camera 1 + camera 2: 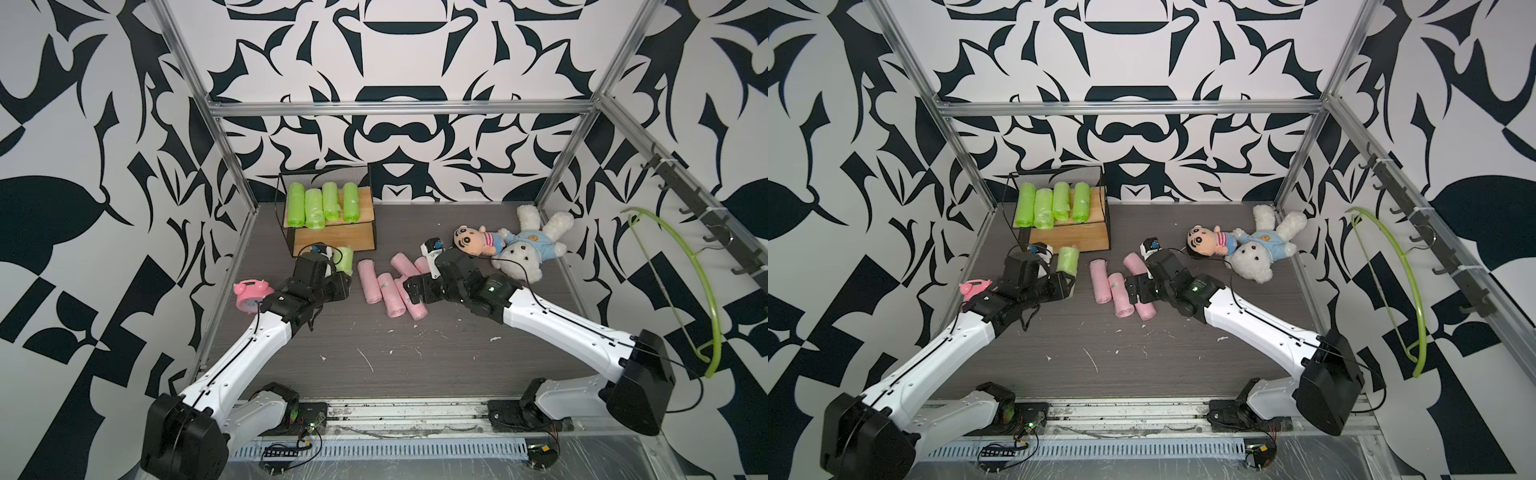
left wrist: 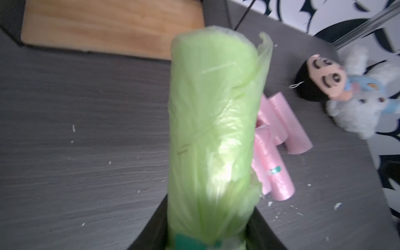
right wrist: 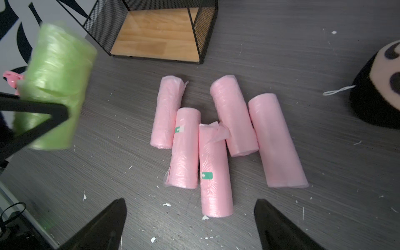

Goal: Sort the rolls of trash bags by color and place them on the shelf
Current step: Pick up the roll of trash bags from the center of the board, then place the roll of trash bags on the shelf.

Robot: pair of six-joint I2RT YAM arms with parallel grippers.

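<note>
The left end effector (image 2: 211, 201) is clamped on the end of one green roll (image 2: 212, 121), which sits just in front of the shelf (image 1: 357, 239). Four more green rolls (image 1: 314, 210) lie side by side on the upper board. The right end effector (image 3: 190, 200) stands wide apart, holding nothing, above five pink rolls (image 3: 215, 173), which lie clustered on the worktop (image 1: 457, 353) — several of them touching.

Robot lab cell: aluminium frame (image 1: 399, 108), patterned walls (image 1: 399, 50).
</note>
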